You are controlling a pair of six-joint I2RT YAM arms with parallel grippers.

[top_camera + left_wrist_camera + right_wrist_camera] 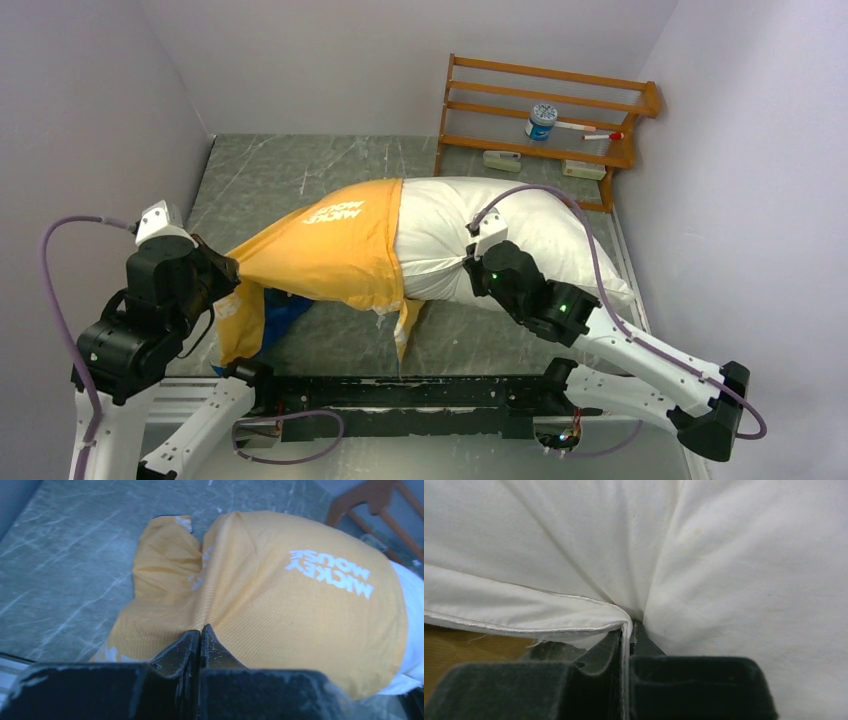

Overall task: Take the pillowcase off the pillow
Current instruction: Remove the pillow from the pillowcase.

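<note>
Left gripper (201, 629) closed on orange pillowcase (300, 615), right gripper (630, 626) clamped on seam of white pillow (749, 570), pillow's left half covered.

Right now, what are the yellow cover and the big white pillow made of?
The pillowcase looks like thin matte woven cloth: fine ribbed weave, soft folds. The pillow seems smooth, cotton-like fabric over soft stuffing: it puffs and creases deeply.

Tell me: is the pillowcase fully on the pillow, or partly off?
Partly off. The pillowcase covers only the left end of the pillow in the top view; the white right part lies bare.
</note>
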